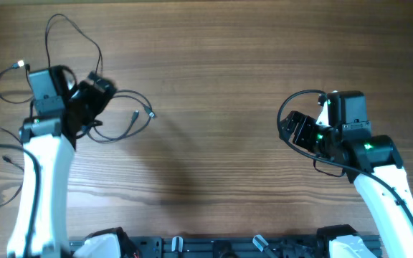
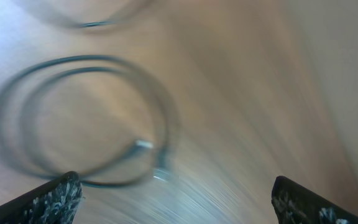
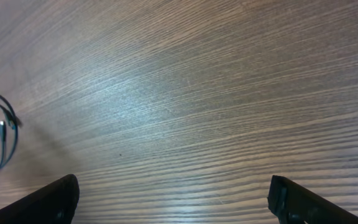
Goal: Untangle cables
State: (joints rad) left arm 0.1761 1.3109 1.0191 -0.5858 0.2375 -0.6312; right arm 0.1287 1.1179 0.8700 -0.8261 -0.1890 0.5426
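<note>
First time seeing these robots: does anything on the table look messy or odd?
Only the cables: thin black cords lie in loose, crossing loops around the left arm, and some run out of view on the left. Nothing looks spilled or broken.

White-shelled left arm (image 1: 45,172) and right arm (image 1: 389,183), black wrist housings (image 1: 47,89) — green lights (image 1: 368,147), speckled black fingers (image 2: 51,199)

Thin black cables (image 1: 148,110), one plug tip (image 2: 143,145) flashing silvery, against a warm brown table (image 1: 221,72) streaked with fine straight wood grain, and the left arm (image 1: 45,179) and right arm (image 1: 386,179) are white with black heads, green lights (image 1: 368,147) glowing on the right.
</note>
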